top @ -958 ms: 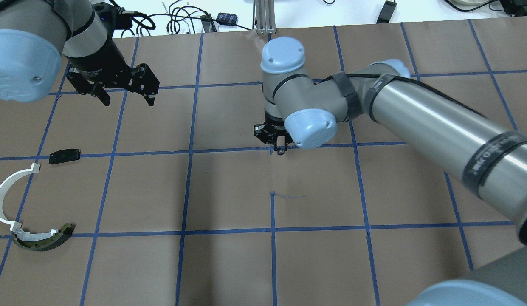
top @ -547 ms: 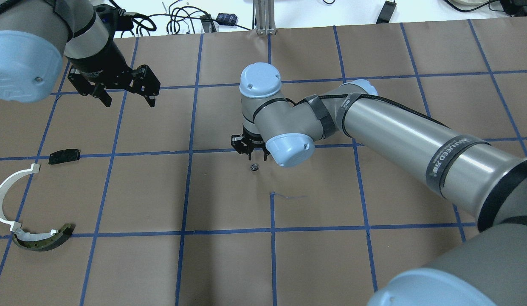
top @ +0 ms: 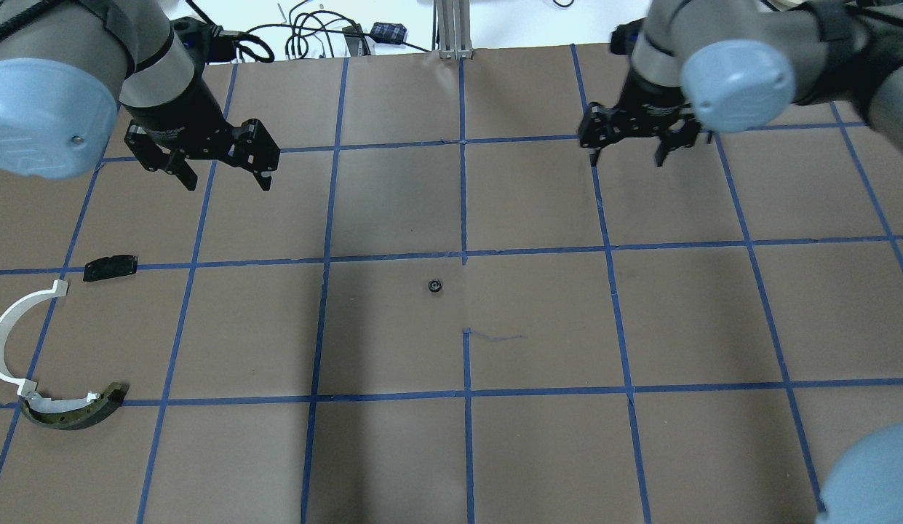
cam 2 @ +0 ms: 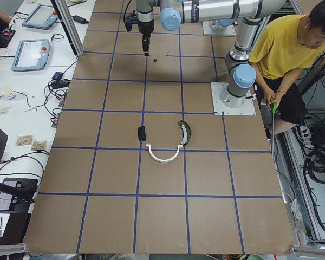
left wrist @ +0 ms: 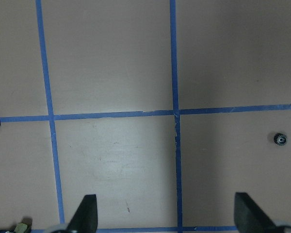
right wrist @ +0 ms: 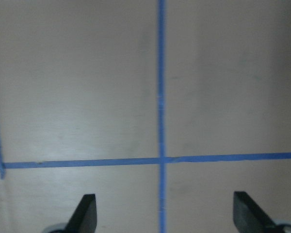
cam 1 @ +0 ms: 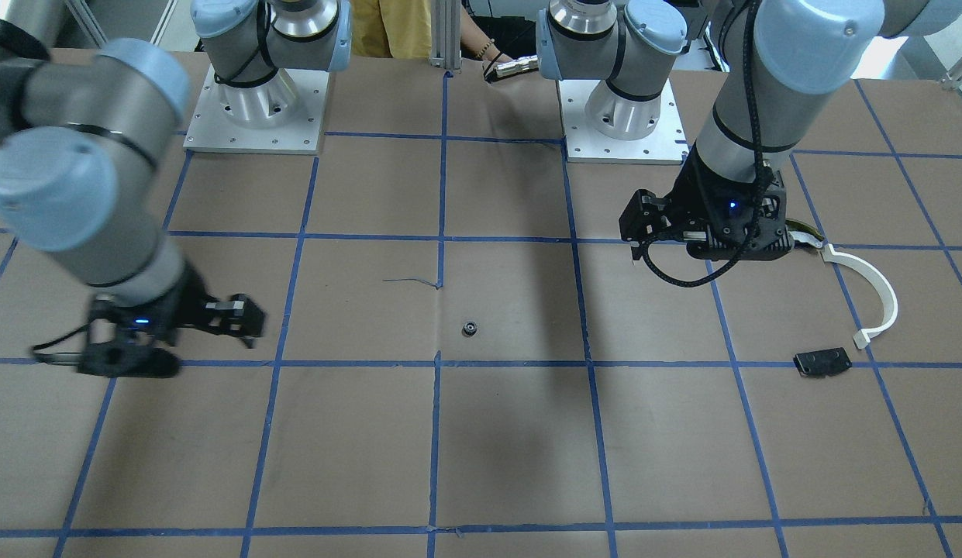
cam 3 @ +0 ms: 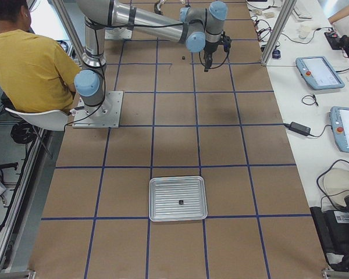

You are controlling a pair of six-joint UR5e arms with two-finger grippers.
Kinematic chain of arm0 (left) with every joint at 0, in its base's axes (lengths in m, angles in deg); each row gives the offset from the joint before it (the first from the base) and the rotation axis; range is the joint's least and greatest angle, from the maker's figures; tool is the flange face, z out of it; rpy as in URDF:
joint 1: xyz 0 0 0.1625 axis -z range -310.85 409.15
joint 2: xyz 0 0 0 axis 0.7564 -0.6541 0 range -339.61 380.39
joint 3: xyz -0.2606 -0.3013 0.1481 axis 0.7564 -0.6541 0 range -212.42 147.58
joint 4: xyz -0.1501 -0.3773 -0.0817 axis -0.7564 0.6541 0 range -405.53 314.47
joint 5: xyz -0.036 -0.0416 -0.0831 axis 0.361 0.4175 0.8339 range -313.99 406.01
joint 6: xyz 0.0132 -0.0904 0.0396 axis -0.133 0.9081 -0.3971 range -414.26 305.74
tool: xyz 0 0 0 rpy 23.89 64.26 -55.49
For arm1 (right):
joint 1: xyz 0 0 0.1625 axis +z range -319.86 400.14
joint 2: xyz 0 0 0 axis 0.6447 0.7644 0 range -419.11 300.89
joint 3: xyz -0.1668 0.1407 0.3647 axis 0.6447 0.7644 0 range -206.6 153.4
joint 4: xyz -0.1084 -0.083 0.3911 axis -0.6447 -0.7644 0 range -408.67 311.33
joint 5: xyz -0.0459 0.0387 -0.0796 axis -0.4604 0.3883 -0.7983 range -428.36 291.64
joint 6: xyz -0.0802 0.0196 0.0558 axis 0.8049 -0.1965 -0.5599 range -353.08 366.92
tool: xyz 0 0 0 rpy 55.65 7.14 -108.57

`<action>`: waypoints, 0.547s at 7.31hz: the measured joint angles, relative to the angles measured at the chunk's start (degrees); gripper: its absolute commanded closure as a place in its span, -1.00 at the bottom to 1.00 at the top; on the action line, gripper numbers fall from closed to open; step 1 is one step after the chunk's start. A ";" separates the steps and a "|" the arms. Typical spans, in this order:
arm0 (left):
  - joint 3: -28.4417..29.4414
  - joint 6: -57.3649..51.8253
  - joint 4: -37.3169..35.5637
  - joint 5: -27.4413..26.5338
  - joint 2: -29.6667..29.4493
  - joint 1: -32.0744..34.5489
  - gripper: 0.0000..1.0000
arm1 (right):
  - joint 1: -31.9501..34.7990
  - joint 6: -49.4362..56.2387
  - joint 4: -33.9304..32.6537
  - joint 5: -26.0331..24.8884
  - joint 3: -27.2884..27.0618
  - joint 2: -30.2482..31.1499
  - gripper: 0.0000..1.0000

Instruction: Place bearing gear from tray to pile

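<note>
The bearing gear (top: 436,286), a tiny black toothed ring, lies alone on the brown paper near the table's middle. It also shows in the front view (cam 1: 470,328) and at the right of the left wrist view (left wrist: 280,139). The pile is at the left end: a white arc strip (top: 11,342), a flat black piece (top: 110,267) and a dark curved piece (top: 76,411). My left gripper (top: 228,178) is open and empty, hovering behind the pile. My right gripper (top: 626,156) is open and empty at the back right, far from the gear.
A metal tray (cam 3: 178,199) sits at the table's right end with one small dark part in it. The two robot bases (cam 1: 256,101) stand at the near edge. A person in yellow (cam 2: 284,51) sits behind them. Cables and tablets lie beyond the far edge.
The right gripper let the gear go onto the table near the middle, then swung up and away to the back right. The left gripper barely moved.
</note>
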 measured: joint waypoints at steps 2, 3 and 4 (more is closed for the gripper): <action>-2.82 4.50 -0.74 0.33 -1.67 1.96 -1.00 | -20.01 24.70 1.06 -2.79 0.34 0.22 -1.00; -4.29 7.14 -4.06 0.62 -3.49 5.41 -1.00 | -28.66 33.61 -1.22 -4.24 0.51 -1.66 -1.00; -5.47 10.28 -8.87 0.89 -6.07 9.06 -1.00 | -36.12 41.49 -6.46 -5.95 0.71 -4.80 -1.00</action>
